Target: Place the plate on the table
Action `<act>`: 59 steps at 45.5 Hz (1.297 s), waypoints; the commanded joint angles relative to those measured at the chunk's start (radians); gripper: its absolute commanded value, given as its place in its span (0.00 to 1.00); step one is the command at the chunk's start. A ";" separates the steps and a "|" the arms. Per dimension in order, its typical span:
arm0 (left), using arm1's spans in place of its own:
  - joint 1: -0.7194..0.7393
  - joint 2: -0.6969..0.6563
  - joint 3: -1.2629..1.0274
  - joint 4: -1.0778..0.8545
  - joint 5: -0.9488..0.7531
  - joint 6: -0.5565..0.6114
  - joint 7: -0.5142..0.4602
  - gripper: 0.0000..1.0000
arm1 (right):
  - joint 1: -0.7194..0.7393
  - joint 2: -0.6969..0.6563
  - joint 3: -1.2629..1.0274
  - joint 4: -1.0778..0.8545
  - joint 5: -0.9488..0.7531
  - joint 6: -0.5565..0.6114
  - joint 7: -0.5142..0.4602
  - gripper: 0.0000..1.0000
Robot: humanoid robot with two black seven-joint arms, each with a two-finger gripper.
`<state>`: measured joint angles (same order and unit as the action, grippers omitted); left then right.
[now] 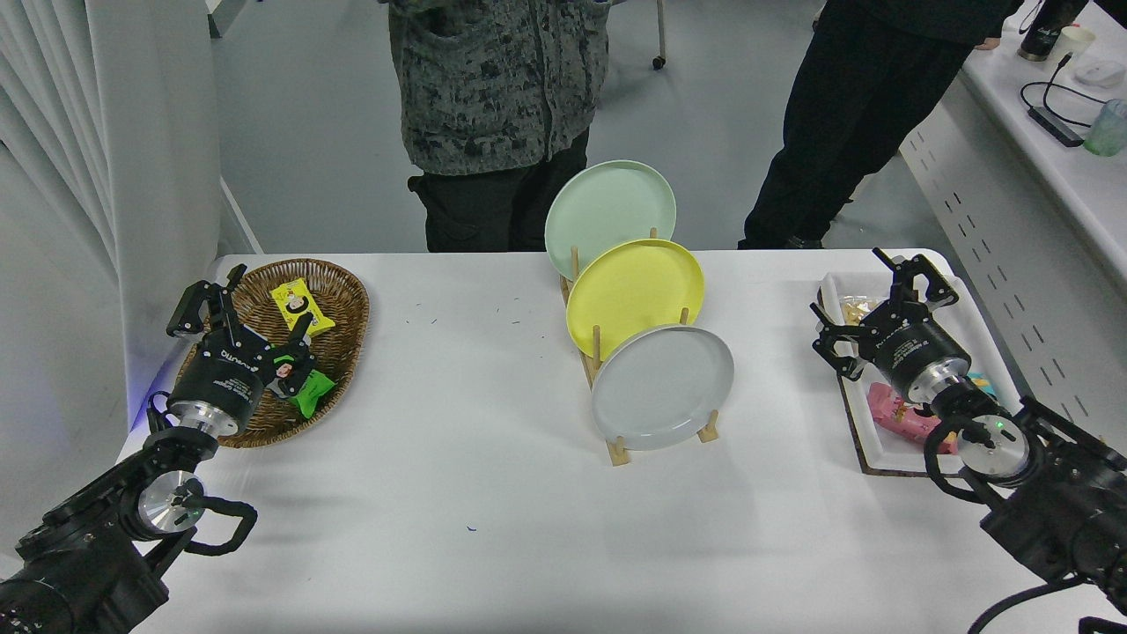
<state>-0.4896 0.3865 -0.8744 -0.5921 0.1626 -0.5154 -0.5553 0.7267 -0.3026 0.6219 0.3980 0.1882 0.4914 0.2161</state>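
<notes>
Far left, the black left claw (pixel 231 310) sits spread wide over a brown oval wicker basket (pixel 349 299) with a yellow snack packet (pixel 301 305) and a green one (pixel 312 391) in it. Middle of the white surface (pixel 458 493): a wooden slotted rack (pixel 616 451) with three plates on edge, pale green round plate (pixel 609 217) at the back, yellow round plate (pixel 634 295) next, and the light-grey matte round plate (pixel 662 387) in the front slot. The black right claw (pixel 872 304) is well off to its right, fingers wide and empty, over a white rectangular tray (pixel 867 440) with a pink packet (pixel 900 412).
</notes>
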 commanded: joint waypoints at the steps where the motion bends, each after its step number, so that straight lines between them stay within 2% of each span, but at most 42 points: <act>1: 0.000 0.000 0.000 0.000 0.000 0.000 0.000 0.98 | 0.011 -0.073 -0.085 0.109 -0.001 -0.036 0.002 1.00; 9: -0.003 0.000 0.000 0.000 0.000 0.000 0.000 0.98 | 0.100 -0.315 -0.303 0.511 0.013 -0.226 0.002 1.00; 14: -0.003 0.000 0.000 0.000 0.000 0.000 0.000 0.98 | 0.122 -0.334 -0.303 0.573 0.011 -0.375 -0.026 1.00; 21: -0.003 0.000 0.000 0.000 0.000 0.000 0.000 0.98 | 0.178 -0.411 -0.381 0.700 0.046 -0.441 -0.035 1.00; 28: -0.003 0.000 0.002 0.000 0.000 0.000 0.000 0.98 | 0.324 -0.454 -0.606 0.827 0.232 -0.522 -0.027 1.00; 30: -0.003 0.000 0.002 0.000 0.000 0.000 0.000 0.98 | 0.364 -0.475 -0.642 0.904 0.283 -0.578 -0.026 1.00; 43: -0.003 0.000 0.002 0.000 0.000 0.000 0.000 0.98 | 0.416 -0.466 -0.671 1.051 0.292 -0.833 -0.027 0.99; 51: -0.003 0.000 0.002 0.000 0.000 0.000 0.002 0.98 | 0.438 -0.464 -0.680 1.091 0.381 -0.864 -0.027 0.99; 59: -0.003 0.000 0.002 0.000 0.000 0.000 0.002 0.98 | 0.441 -0.415 -0.689 1.095 0.381 -0.903 -0.034 0.99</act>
<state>-0.4924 0.3866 -0.8729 -0.5921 0.1627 -0.5154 -0.5541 1.1468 -0.7549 -0.0447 1.4550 0.5313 -0.3427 0.1868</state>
